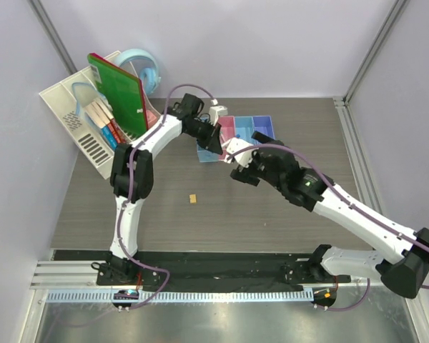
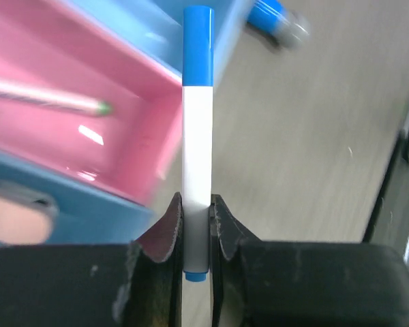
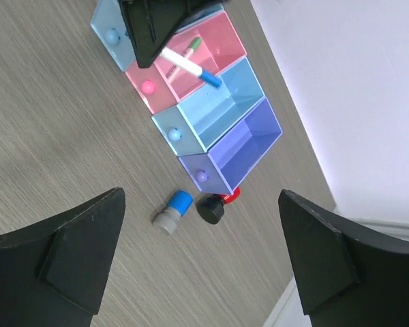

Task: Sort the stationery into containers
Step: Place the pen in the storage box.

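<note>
Clasping blue-cap pen (image 2: 197, 129), left pincer (image 2: 197, 203) probably overhangs bins (image 3: 211, 112).

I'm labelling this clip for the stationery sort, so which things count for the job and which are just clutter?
Job: blue-cap pen in the left gripper, green-cap pen, blue-grey cylinder, red-and-black cylinder, orange block, four joined bins.
Lying about: green book, white organizer, tape dispenser.
</note>
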